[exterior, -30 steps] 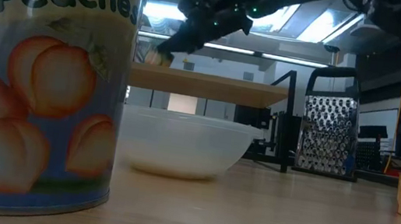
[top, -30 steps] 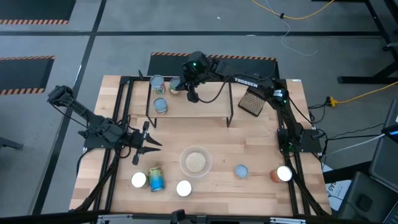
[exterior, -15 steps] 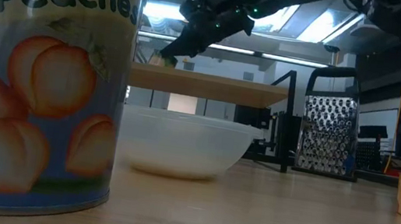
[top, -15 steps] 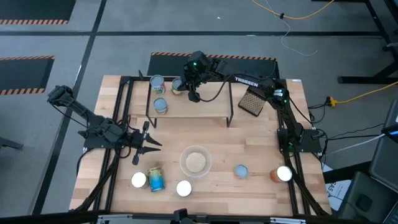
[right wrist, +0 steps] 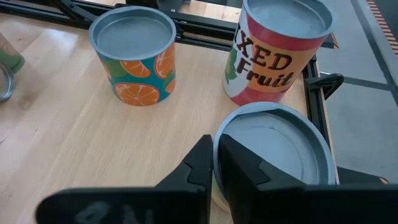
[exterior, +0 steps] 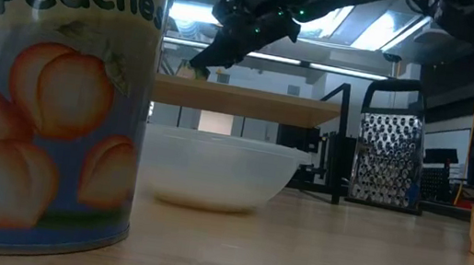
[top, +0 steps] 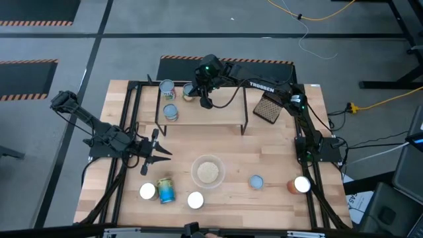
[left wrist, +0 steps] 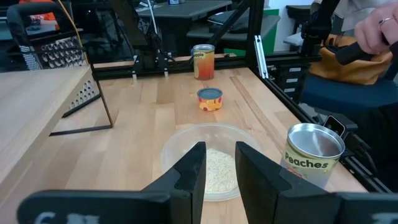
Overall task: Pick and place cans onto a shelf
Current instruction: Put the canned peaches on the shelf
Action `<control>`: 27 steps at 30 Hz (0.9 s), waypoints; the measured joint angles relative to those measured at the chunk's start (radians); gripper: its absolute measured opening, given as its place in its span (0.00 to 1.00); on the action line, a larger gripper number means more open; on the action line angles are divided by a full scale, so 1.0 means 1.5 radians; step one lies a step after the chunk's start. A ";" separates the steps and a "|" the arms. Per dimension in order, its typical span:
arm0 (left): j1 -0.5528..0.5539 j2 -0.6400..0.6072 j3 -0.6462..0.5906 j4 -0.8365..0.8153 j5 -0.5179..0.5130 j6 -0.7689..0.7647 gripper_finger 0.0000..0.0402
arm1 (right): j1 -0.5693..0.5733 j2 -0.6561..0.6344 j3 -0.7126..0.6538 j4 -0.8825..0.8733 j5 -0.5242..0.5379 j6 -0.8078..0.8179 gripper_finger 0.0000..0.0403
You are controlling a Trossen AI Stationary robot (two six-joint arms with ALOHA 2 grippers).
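The light-wood shelf [top: 211, 114] stands at the table's far middle. Three cans stand on its left part: an orange-slice can [right wrist: 133, 55], a Mixed Fruit can [right wrist: 280, 48] and a grey-topped can [right wrist: 277, 149]. My right gripper [right wrist: 215, 163] is down at that grey-topped can [top: 188, 90], its fingers close together at the rim. My left gripper [left wrist: 219, 169] waits open over the table's left part [top: 156, 149], holding nothing. Several more cans stand along the table's near edge, among them the Peaches can [top: 165, 190]. My right gripper has the grey-topped can by its top rim [right wrist: 219, 138], on the side toward the table's near edge. One finger [right wrist: 239, 168] lies over the lid and the other [right wrist: 198, 163] outside the wall. The fingers slant down from the table's right. The can stands upright on the shelf.
A clear bowl of pale grains [top: 207, 172] sits at the near middle. A dark grater [top: 268, 108] stands right of the shelf. Loose cans [top: 147, 192] [top: 195, 199] [top: 256, 182] [top: 301, 185] line the near edge. A person's hand [left wrist: 376, 28] shows beyond the table.
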 joint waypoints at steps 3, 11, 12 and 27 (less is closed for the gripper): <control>0.000 0.000 0.000 0.000 0.000 0.000 0.20 | 0.000 0.000 0.000 0.000 0.000 0.000 0.09; 0.000 0.000 0.000 0.000 0.000 0.000 0.20 | 0.000 0.000 0.000 0.001 0.000 0.000 0.09; 0.000 0.000 0.000 0.000 0.000 0.000 0.20 | 0.000 0.000 0.000 0.001 0.000 0.000 0.09; 0.000 0.000 0.000 0.000 0.000 0.000 0.20 | 0.000 0.000 -0.001 0.003 0.001 0.000 0.24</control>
